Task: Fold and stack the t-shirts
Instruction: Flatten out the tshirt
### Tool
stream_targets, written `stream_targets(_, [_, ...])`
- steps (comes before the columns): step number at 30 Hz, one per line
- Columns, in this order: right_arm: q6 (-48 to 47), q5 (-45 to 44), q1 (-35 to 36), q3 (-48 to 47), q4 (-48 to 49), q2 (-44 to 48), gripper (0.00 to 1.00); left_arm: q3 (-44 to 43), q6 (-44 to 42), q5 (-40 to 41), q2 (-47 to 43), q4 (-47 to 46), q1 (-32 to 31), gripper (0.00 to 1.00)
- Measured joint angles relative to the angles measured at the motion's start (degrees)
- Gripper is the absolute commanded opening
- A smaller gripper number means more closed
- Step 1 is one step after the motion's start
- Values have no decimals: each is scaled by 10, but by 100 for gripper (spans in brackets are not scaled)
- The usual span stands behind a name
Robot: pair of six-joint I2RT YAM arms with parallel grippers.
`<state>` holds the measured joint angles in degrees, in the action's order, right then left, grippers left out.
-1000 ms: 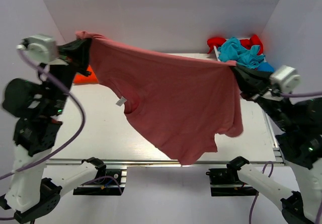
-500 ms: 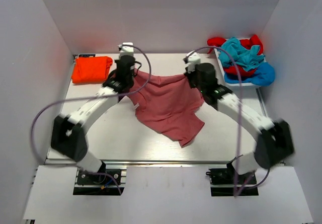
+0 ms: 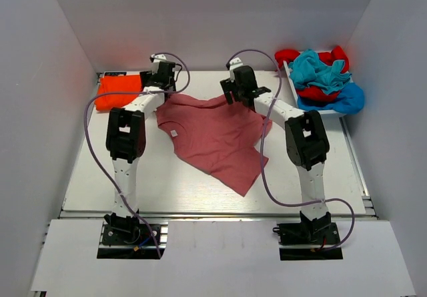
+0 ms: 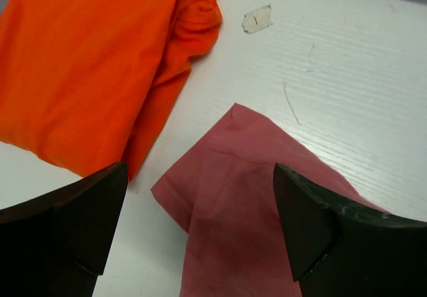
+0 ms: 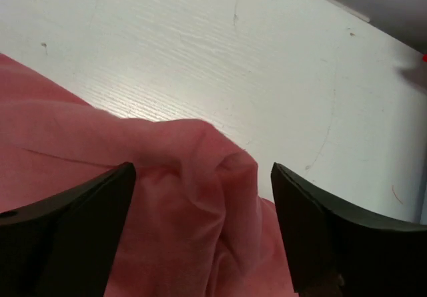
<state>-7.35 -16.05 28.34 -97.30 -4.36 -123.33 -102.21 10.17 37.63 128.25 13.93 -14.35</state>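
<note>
From above: has lowered pink-red shirt (image 3: 212, 133) from mid-air onto table (image 3: 87, 170), rumpled, near orange shirt (image 3: 120, 91).
Left wrist: shows left gripper (image 4: 200, 203) spread over its corner.
Right wrist: shows right gripper (image 5: 200, 197) spread over bunched fabric.
Needs smoothing before folding.

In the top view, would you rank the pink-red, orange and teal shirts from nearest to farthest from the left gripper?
From the left gripper:
1. Pink-red shirt, its corner right at the gripper.
2. Orange shirt, just to the left.
3. Teal shirt, in the far-right pile.
</note>
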Motion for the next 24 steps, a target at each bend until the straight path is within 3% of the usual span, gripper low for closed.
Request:
stream_targets(7, [61,-1,-8,-4,-47,44,90,-17,17,-32,-28,64,9,100])
stream_targets(12, [133,9,-14,131,-65,219,90,63,29,-100,-151,94,2,100])
stream_targets(17, [215,-17,-23,273,-69,408,90,208,57,-273,-331,32,-15,100])
stream_targets(20, [268,-50,-34,344,-92,479,90,309,88,-370,-399,-24,-50,100])
stream_targets(24, [308,-76,-45,412,-129,519,90,372,113,-410,-378,-45,-162,100])
